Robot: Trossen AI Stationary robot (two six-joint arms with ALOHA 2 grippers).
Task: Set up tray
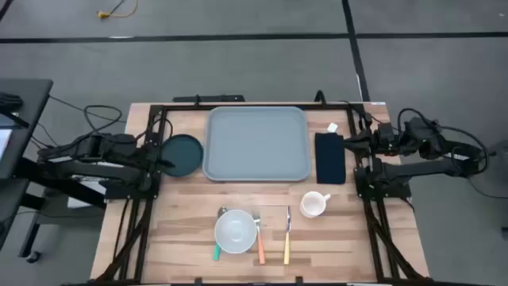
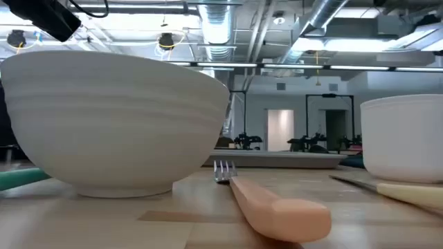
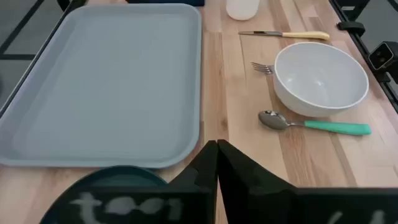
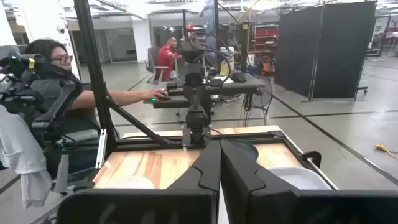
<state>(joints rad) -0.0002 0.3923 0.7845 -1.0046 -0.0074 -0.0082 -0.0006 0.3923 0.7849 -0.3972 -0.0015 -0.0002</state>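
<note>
The tray [image 1: 256,144] is a large pale grey-blue rectangle of plastic with rounded corners and a low raised rim, smooth and bare inside. It lies flat on the wooden table [image 1: 182,214] toward the far edge, at about twelve o'clock from the table's middle, its long sides running across. In the left wrist view the tray [image 3: 102,81] fills much of the frame's left half, its rim catching a soft sheen.

At nine o'clock from the tray, just beside its short edge, sits a small dark teal plate [image 1: 181,155]. At three o'clock, also just beside it, lies a narrow black napkin [image 1: 330,157]. A white cup [image 1: 314,204] stands at about four o'clock, near the napkin's near end.

At six o'clock from the tray, toward the table's near edge, stands a white bowl [image 1: 236,231]. A green-handled spoon [image 1: 216,238] passes under its left side, a fork [image 1: 259,237] with an orange handle lies touching its right, and a knife [image 1: 287,235] with a yellow handle lies a little further right.

The left gripper [image 1: 163,161] hovers over the plate at the table's left side, fingers pressed together on nothing. The right gripper [image 1: 349,140] waits at the table's right side by the napkin, its fingers likewise clenched and empty.
</note>
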